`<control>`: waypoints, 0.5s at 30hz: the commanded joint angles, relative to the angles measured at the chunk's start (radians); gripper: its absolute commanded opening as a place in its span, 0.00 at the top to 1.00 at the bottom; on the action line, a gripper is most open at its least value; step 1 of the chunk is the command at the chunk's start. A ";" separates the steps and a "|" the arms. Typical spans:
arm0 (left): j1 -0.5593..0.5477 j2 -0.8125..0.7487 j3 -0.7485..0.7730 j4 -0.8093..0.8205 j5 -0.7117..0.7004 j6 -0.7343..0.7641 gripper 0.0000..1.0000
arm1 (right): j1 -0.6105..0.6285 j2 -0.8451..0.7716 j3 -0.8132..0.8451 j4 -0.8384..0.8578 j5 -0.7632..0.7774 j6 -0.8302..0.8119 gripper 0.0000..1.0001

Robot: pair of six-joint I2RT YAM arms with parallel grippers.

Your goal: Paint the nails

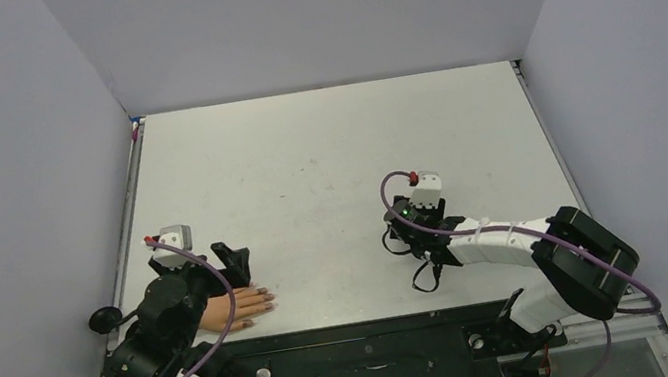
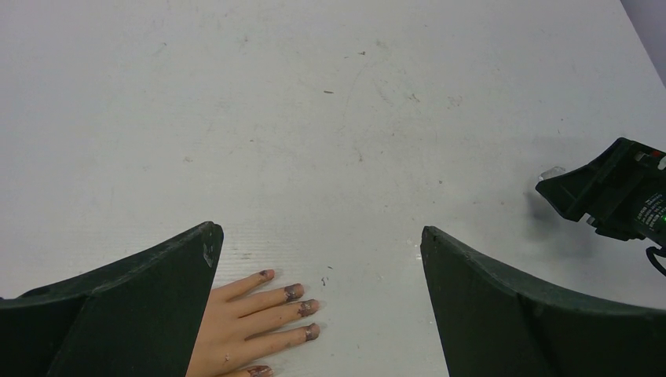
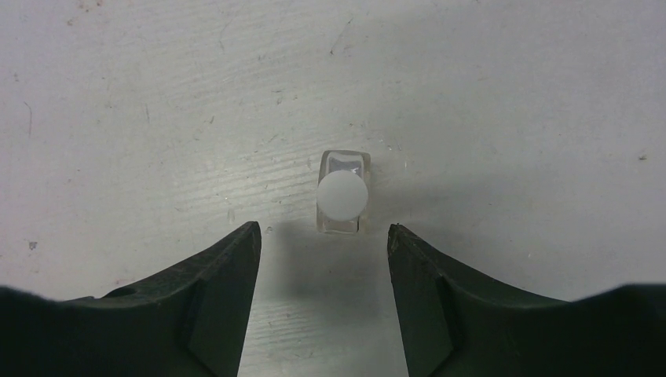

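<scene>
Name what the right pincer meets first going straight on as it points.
Probably the white-capped clear bottle, standing just ahead of the right pincer, roughly centred between its open tips.

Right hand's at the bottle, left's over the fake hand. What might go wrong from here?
1. The bottle is tiny and sits just past the open right hand's tips, slightly off-centre; closing may knock it over instead of gripping it.
2. The open left hand hangs over the fake hand, one finger hiding part of it; a drop may shove it.
3. The nails are tiny, so paint may hit skin.
</scene>
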 commanded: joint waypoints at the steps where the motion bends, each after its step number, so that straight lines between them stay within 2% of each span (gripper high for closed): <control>1: 0.000 -0.008 0.005 0.038 0.000 0.004 0.03 | -0.012 0.033 0.044 0.038 0.018 0.019 0.45; 15: 0.002 -0.006 0.006 0.035 -0.006 0.000 0.04 | -0.018 0.130 0.088 0.002 0.065 0.058 0.53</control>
